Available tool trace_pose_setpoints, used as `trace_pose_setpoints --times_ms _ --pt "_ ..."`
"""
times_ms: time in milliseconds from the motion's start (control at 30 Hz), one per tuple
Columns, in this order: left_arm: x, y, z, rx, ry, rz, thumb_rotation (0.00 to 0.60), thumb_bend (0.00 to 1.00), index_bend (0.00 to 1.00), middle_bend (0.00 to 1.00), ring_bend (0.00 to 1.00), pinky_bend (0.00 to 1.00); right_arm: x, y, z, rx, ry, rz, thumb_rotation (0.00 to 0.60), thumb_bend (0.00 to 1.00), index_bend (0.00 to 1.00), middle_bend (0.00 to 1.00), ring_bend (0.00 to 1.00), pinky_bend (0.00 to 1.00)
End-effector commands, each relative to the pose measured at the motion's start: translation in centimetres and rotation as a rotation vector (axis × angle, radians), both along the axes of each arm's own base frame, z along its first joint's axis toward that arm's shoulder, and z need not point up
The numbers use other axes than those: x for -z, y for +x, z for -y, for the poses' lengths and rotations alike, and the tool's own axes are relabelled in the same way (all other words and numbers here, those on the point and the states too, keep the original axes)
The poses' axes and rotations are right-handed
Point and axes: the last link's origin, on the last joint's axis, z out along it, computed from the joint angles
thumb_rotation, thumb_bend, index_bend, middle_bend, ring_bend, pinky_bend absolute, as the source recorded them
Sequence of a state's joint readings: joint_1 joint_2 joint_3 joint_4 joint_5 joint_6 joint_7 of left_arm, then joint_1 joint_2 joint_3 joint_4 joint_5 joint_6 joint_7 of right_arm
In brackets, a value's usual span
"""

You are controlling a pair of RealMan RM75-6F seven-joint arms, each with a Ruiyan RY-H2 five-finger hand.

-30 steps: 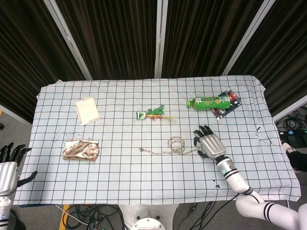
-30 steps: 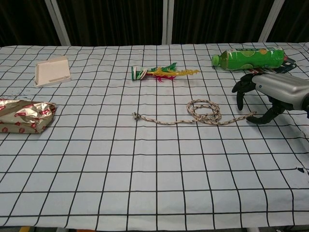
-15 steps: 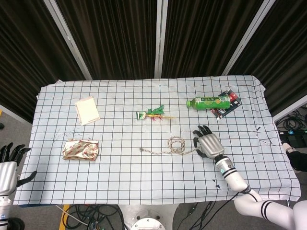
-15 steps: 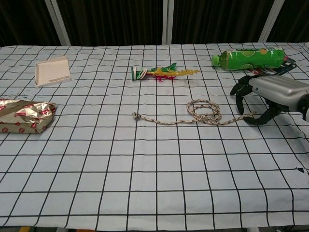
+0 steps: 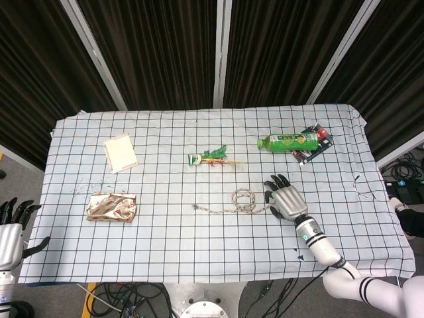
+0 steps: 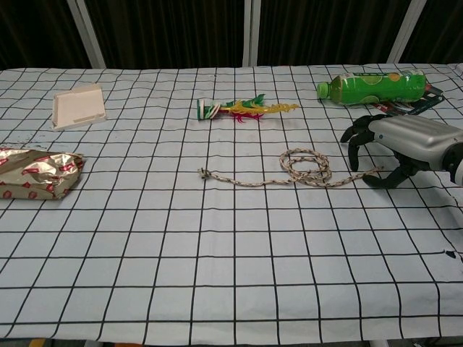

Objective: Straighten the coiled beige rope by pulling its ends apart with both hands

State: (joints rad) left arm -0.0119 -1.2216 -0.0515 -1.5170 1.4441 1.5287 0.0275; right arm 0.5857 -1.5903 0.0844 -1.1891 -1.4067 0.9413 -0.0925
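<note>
We see our right hand (image 6: 398,148), fingers spread, over the beige rope (image 6: 304,168) end at centre right, gripping nothing.

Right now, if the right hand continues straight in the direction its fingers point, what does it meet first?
Probably the rope: the right hand is open, fingers over the rope's near end, pointing toward the coil. Whether the fingertips already touch it is unclear.
</note>
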Motion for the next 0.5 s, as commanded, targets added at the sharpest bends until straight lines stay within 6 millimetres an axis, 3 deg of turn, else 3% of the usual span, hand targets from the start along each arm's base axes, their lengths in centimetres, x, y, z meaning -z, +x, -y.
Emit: trace_pose_setpoints --times_ms 33,500 --pt "-0.01 -0.03 -0.03 0.001 0.001 0.001 0.600 0.13 0.24 0.14 0.00 0.00 0.03 0.01 0.01 0.001 0.000 0.001 0.600 0.32 0.47 0.16 0.00 0.00" --pt "0.00 -0.21 0.17 0.001 0.003 0.003 0.600 0.13 0.24 0.14 0.00 0.00 0.30 0.01 0.08 0.007 -0.020 0.011 0.600 0.36 0.55 0.18 0.00 0.00"
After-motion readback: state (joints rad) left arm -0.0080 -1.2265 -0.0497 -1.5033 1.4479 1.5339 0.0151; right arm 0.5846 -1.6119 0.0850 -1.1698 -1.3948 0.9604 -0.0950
